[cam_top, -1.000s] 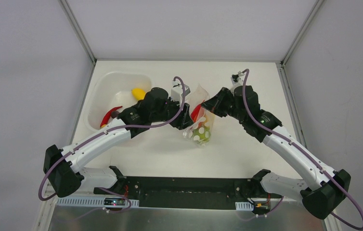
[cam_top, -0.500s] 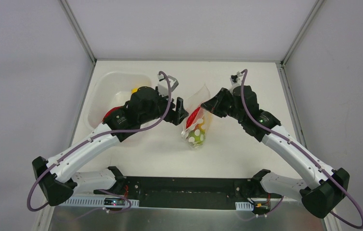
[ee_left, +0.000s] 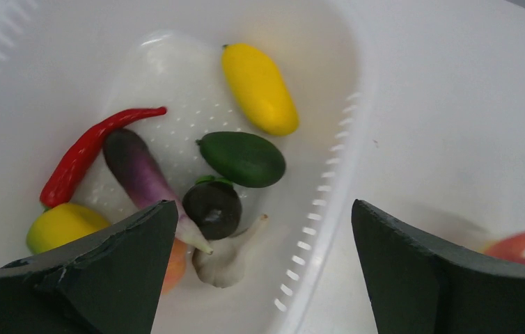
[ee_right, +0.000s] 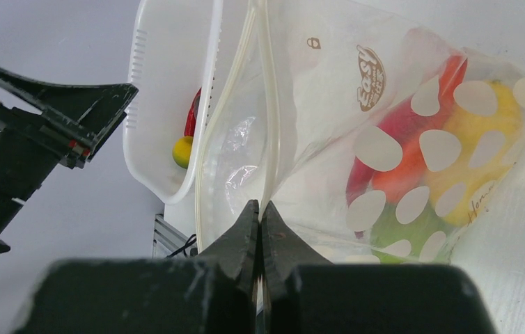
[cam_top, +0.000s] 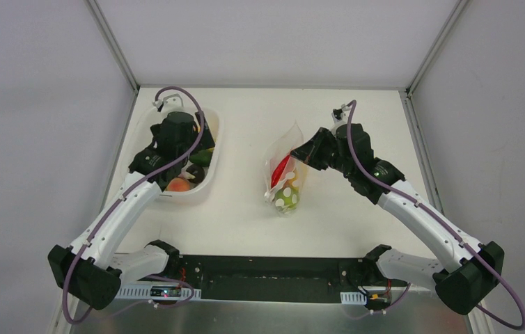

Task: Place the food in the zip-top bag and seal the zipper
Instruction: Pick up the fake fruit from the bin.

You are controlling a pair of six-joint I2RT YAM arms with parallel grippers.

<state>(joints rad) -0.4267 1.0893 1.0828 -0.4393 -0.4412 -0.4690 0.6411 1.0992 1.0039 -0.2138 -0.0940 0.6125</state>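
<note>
Left gripper (ee_left: 263, 212) hangs wide open and empty over the white tub (ee_left: 331, 182); right gripper (ee_right: 260, 209) is clamped on the dotted bag (ee_right: 329, 104)

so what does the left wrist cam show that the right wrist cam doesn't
Only left wrist: inside the tub, a long yellow fruit, green vegetable, purple aubergine and garlic bulb, seen past the open left gripper. Only right wrist: the right gripper shut on the rim of the zip-top bag, its zipper unsealed, red, orange, yellow and green food inside. Both: the white tub.
</note>
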